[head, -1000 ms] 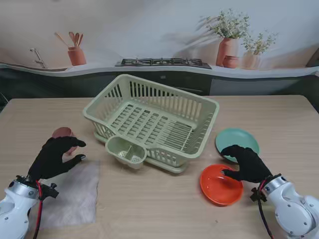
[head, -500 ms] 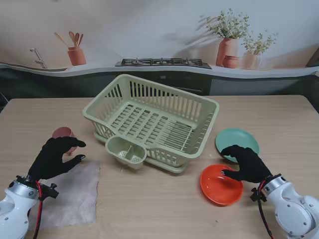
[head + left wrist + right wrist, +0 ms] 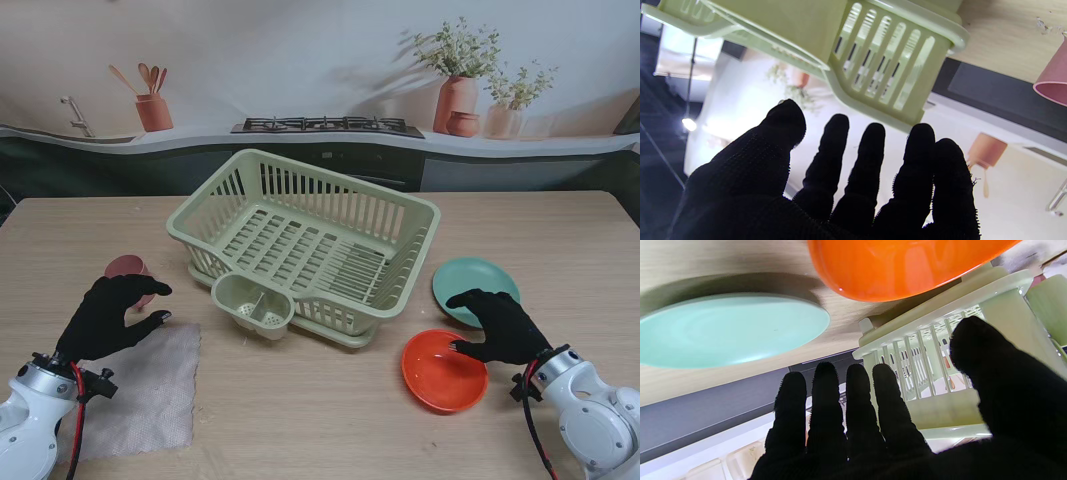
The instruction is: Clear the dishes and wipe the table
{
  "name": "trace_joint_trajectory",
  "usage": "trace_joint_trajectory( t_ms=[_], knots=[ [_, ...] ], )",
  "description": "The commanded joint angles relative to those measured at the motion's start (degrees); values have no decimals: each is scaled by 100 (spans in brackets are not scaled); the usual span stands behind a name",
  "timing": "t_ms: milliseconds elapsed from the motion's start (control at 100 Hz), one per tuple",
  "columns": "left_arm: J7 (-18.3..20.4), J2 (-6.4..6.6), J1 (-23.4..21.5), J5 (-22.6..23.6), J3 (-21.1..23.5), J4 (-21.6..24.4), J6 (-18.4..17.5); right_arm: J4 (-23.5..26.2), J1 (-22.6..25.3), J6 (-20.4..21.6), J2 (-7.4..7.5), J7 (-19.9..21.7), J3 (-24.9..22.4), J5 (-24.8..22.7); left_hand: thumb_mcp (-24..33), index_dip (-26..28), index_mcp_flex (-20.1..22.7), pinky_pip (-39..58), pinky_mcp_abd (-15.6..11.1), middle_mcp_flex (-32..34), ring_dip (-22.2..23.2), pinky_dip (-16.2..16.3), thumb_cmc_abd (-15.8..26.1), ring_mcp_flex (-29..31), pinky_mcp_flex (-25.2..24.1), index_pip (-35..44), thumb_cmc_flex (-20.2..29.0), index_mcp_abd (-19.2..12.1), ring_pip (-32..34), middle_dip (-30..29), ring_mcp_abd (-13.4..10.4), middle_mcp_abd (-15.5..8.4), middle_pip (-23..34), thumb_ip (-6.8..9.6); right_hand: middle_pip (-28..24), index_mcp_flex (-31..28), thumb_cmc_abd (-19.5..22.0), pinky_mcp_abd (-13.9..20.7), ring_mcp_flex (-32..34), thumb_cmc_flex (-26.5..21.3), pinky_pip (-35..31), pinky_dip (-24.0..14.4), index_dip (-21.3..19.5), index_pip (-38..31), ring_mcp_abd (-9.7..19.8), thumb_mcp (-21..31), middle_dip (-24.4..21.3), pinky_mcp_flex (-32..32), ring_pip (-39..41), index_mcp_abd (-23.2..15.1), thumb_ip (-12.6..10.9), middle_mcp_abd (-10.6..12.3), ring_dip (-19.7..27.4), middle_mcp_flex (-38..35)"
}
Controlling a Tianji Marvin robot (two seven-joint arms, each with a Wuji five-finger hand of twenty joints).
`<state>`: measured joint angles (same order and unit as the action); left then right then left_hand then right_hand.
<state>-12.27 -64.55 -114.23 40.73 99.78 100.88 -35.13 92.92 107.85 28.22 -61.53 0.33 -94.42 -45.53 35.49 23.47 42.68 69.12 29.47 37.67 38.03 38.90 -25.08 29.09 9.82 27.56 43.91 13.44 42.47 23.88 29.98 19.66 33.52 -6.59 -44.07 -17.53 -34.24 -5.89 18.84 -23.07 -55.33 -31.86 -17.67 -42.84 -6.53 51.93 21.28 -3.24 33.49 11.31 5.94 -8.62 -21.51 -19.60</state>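
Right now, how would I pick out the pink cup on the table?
Start at the pale green plastic dish rack in the middle of the wooden table. Look to its left: the small pink cup stands just beyond the left hand's fingertips. It is the only pink dish.

The dish rack [image 3: 305, 245] was pale green slatted plastic. The orange bowl [image 3: 438, 374] shone glossy, the teal plate [image 3: 478, 280] smooth. The cloth [image 3: 140, 390] looked rough, the table [image 3: 300, 420] matt wood.
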Motion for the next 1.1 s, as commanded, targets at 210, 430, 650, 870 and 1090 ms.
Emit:
trace_joint_trajectory(
  t_ms=[210,430,650,870,1090],
  knots=[
    [47,-23,-30,14,14,19,7,-198,-206,291,136,324,-269,-271,-12,2,158,-143,48,-62,-15,-69,188,-19,-70,-65,-28,41,-49,-17,79,122,-46,114,949,32,-232,513,-472,-72,1132,391,409,643,325,404,-382,504,-1154,-108,-60,147,581,243],
    [37,-22,-38,38,15,17,10,-360,-328,356,209,555,-399,-451,-13,6,151,-149,49,-54,-15,-75,187,-21,-71,-61,-20,32,-51,-17,88,124,-43,107,1410,25,-370,740,-953,-162,1771,434,537,1066,468,593,-554,777,-1618,-173,-112,235,797,561],
    [9,-25,-50,60,17,17,12,-535,-458,325,262,654,-400,-672,-18,8,156,-148,49,-53,-13,-77,186,-15,-71,-55,-15,29,-46,-17,78,123,-43,104,1768,110,-456,819,-1208,-179,2445,242,502,1374,566,706,-721,883,-2081,-201,-162,313,984,939],
    [-5,-25,-62,81,18,22,19,-747,-661,217,342,922,-267,-886,-28,7,155,-163,47,-49,-12,-86,197,-14,-79,-58,-14,27,-45,-16,75,124,-41,102,2621,210,-434,961,-1322,-134,3232,-197,553,1797,683,514,-1077,892,-2799,-213,-144,380,1143,967],
    [41,-17,-70,70,13,22,39,-952,-892,40,390,1094,-64,-985,-35,7,160,-163,47,-57,-13,-88,196,-18,-80,-60,-12,36,-48,-17,84,122,-45,105,3231,306,-412,972,-1418,-122,3740,-236,794,2334,737,287,-1319,772,-3233,-261,-121,380,1133,995]
  ],
)
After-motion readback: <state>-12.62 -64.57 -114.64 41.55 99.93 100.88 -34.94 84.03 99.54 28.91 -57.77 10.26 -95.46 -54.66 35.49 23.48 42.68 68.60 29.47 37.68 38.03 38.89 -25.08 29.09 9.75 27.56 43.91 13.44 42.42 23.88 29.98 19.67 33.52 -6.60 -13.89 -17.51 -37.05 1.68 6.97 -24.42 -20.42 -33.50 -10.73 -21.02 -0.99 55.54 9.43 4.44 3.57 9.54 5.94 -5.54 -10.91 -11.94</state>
